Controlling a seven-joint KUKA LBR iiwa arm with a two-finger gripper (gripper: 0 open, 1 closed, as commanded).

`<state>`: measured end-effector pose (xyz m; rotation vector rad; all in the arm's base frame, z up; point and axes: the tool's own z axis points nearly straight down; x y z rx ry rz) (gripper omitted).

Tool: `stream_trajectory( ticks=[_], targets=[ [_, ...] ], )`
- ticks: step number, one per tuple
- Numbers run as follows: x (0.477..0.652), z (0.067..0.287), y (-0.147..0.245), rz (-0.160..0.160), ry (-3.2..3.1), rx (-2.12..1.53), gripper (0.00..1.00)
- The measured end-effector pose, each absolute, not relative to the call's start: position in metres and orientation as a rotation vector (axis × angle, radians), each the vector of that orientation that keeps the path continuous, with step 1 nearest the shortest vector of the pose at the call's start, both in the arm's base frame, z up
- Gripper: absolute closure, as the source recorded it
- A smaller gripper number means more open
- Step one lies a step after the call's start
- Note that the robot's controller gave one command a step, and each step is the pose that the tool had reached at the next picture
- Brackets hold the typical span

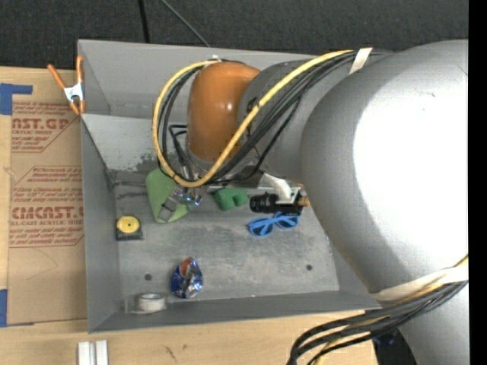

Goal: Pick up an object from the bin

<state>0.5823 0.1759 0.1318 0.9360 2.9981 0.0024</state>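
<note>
My gripper (186, 198) reaches down in the middle of the bin, just under the orange cover, and its metal tip rests at a light green flat piece (162, 196) lying to its left. A darker green block (229, 199) lies right beside it on the right. Further right sit a black and white tool (275, 196) and blue sunglasses (274, 223). The cover and cables hide most of the gripper.
A yellow disc on a dark base (128, 226) lies by the left wall. A crumpled blue and silver wrapper (186, 277) and a small tape roll (151, 303) lie near the front edge. The arm covers the bin's right side.
</note>
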Motion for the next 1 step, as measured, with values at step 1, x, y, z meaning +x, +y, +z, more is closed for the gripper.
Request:
stream_trajectory(
  ticks=[1],
  targets=[
    [0.5831, 0.1868, 0.1766, 0.005, 2.996, 0.933, 1.0]
  ],
)
